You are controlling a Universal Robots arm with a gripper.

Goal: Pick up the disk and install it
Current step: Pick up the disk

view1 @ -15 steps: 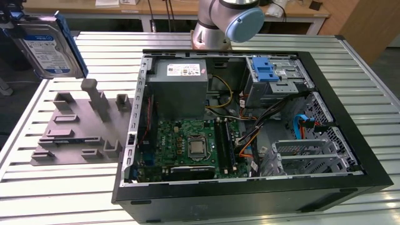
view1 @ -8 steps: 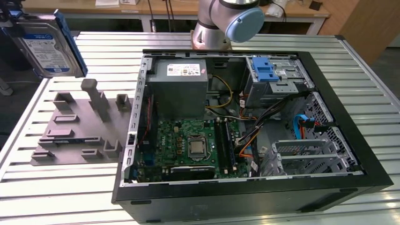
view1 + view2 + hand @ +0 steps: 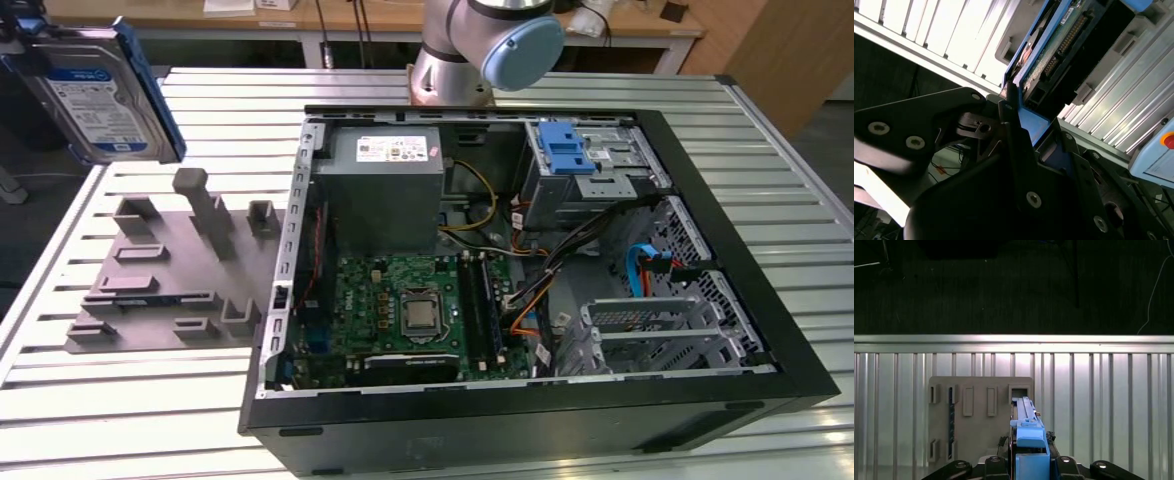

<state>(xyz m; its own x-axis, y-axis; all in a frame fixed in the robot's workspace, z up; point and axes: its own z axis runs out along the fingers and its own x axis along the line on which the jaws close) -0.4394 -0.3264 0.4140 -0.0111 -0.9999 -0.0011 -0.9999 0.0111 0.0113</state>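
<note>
Ribbed aluminium table [image 3: 134, 400] carries an open computer case [image 3: 534, 425], which lies on its side at the exterior view's right. A grey slotted fixture [image 3: 174, 270] sits just beside it on the left. The disk [image 3: 100, 90] hangs in the air at the far left, above the fixture and well apart from the case, its blue-and-white label facing the camera. In both wrist views the gripper [image 3: 1019, 107] is clamped on the disk's blue frame, with black fingers [image 3: 1010, 125] pressed against its edge. Inside the case, a silver cage with a blue latch [image 3: 581, 160] sits at the far right, beside the grey metal box [image 3: 384, 190].
</note>
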